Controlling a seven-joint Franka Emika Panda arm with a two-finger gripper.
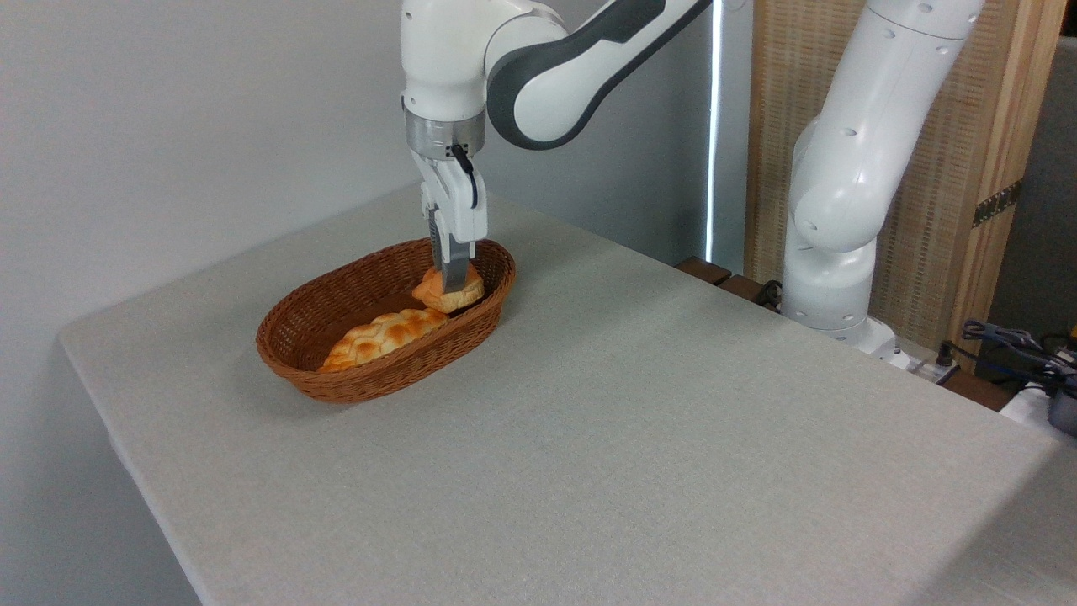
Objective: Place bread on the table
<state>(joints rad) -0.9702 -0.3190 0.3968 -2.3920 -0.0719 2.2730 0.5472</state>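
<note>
Gripper (453, 284) fingers — clamped on bread (448, 294)

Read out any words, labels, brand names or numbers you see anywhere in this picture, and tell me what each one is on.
None: no readable text anywhere.
Robot arm: plain white and grey, no visible logo.
Tool, bread, braided loaf, basket, table: unmarked.
Metal bracket on the wooden panel: too small to tell.
</note>
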